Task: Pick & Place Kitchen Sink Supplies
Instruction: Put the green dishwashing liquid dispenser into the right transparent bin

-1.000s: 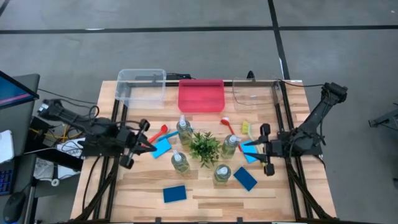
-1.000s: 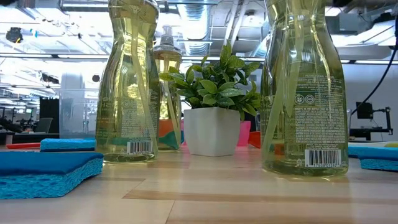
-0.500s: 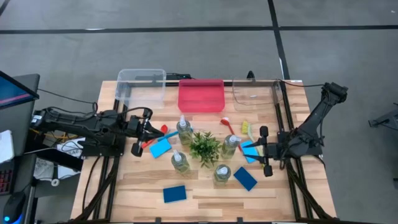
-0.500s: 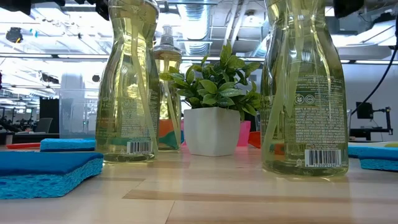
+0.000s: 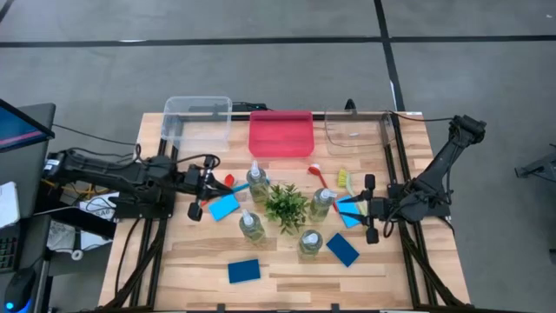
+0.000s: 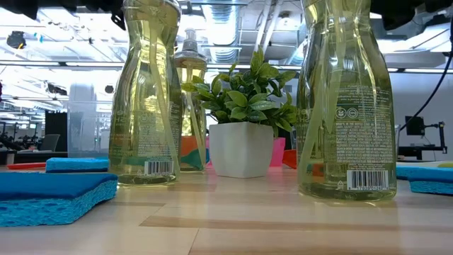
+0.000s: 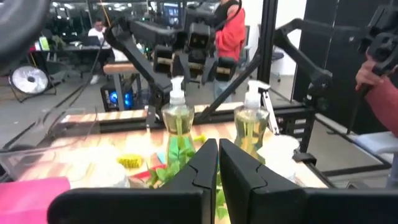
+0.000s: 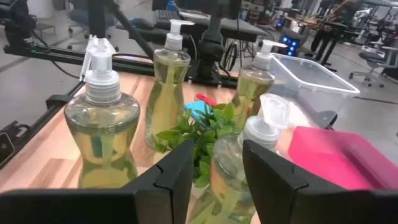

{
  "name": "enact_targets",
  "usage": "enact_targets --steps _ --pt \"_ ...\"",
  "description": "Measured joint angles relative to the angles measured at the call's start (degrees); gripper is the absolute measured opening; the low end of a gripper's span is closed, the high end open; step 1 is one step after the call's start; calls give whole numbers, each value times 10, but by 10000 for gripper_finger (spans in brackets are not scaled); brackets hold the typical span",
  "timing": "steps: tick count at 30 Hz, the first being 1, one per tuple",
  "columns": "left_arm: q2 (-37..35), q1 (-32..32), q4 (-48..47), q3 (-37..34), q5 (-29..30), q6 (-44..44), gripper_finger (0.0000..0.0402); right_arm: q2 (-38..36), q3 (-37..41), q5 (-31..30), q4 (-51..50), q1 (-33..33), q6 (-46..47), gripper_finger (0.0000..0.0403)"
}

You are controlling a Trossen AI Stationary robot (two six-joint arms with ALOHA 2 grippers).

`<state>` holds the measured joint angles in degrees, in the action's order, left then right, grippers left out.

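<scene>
Several clear pump bottles of yellow-green liquid (image 5: 256, 180) (image 5: 321, 202) (image 5: 251, 226) stand on the table around the small plant (image 5: 285, 206). Blue sponges (image 5: 223, 206) (image 5: 244, 270) (image 5: 342, 249) lie flat. A red brush (image 5: 226, 183) lies at the left and another red brush (image 5: 318, 176) and a yellow brush (image 5: 343, 180) at the right. My left gripper (image 5: 208, 186) (image 7: 217, 163) is shut, over the left red brush's handle end, holding nothing. My right gripper (image 5: 368, 209) (image 8: 217, 180) is open beside a blue sponge (image 5: 350, 211), facing a bottle (image 8: 245, 158).
A clear bin (image 5: 197, 120), a pink bin (image 5: 281, 132) and a second clear bin (image 5: 356, 130) stand in a row along the far edge. The low view looks past two near bottles (image 6: 145, 92) (image 6: 345, 99). Bare wood shows along the near edge.
My left gripper has moved toward the table's right and far side, turning as it went, and now sits over the left red brush next to the nearest bottle. The bottles, sponges and brushes have stayed where they were.
</scene>
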<state>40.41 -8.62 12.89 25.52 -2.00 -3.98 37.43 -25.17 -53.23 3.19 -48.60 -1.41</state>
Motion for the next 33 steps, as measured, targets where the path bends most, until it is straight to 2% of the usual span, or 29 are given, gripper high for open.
enact_targets --steps 6,16,26,33 --pt "27 0 16 0 4 -5 36 0 0 1 -2 0 14 143" --pt "29 0 22 0 4 -7 74 0 0 -9 -16 2 29 176" --pt "28 0 26 0 4 -5 72 1 0 -7 -17 70 42 204" --pt "28 0 26 0 4 -5 70 1 0 59 -19 113 45 202"
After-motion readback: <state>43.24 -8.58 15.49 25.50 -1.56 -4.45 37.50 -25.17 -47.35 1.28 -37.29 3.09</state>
